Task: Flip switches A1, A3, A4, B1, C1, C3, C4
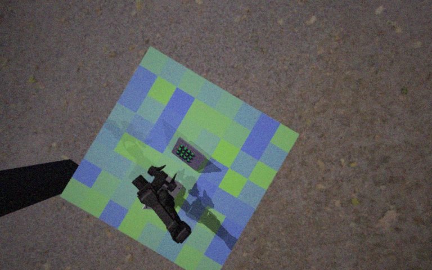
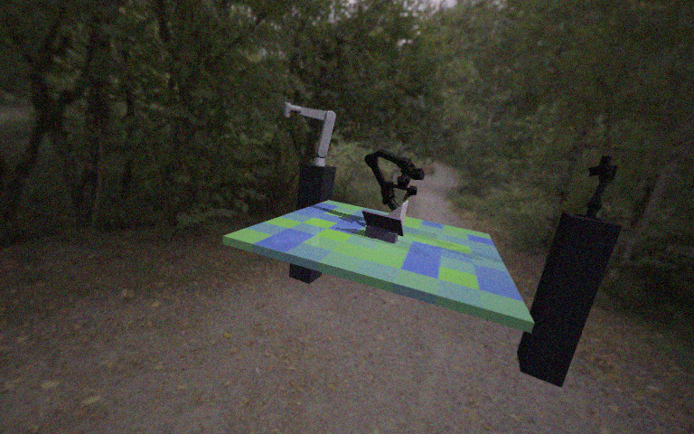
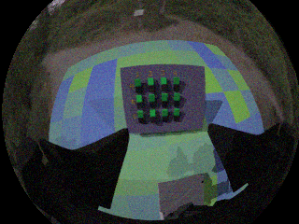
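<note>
The tilted purple-grey panel (image 1: 198, 163) (image 3: 192, 121) stands on the table; its dark back (image 2: 382, 223) faces the exterior view. In the wrist view it carries green-topped switches in three rows of four, such as A1 (image 3: 137, 82), A3 (image 3: 163, 81), A4 (image 3: 176, 80), B1 (image 3: 139, 98), C1 (image 3: 140, 113), C3 (image 3: 164, 112) and C4 (image 3: 177, 112). Which end of each is raised is too small and noisy to tell. My gripper (image 1: 170, 170) (image 3: 171, 131) is open and empty, on the arm's side of the panel and above the table, touching no switch.
The panel stands on a patchwork table (image 1: 203, 114) (image 2: 352, 256) of green and blue squares. A grey plate (image 3: 179, 193) lies under the arm. A black pedestal (image 2: 567, 297) bears another dark arm; a second pedestal (image 2: 315, 183) bears a pale arm. Both stand outside the table.
</note>
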You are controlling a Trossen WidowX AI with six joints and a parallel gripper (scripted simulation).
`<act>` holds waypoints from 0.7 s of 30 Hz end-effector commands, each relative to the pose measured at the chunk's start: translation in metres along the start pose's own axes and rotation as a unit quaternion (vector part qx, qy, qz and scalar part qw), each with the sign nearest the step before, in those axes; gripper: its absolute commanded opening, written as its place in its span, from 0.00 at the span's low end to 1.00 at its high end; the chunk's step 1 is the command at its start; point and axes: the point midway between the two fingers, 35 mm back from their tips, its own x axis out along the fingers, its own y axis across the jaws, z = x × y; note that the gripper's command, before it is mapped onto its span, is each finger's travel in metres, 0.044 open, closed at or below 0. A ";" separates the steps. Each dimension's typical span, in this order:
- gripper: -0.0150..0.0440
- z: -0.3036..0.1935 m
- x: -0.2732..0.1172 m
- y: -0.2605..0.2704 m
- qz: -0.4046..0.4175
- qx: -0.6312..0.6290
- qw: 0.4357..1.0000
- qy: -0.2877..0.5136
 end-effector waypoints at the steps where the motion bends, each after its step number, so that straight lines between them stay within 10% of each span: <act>1: 0.89 0.001 0.001 0.002 0.001 0.000 1.000 0.000; 15: 0.26 0.048 0.093 0.048 0.011 -0.002 1.000 -0.010; 21: 0.25 0.048 0.095 0.049 0.011 -0.002 1.000 -0.009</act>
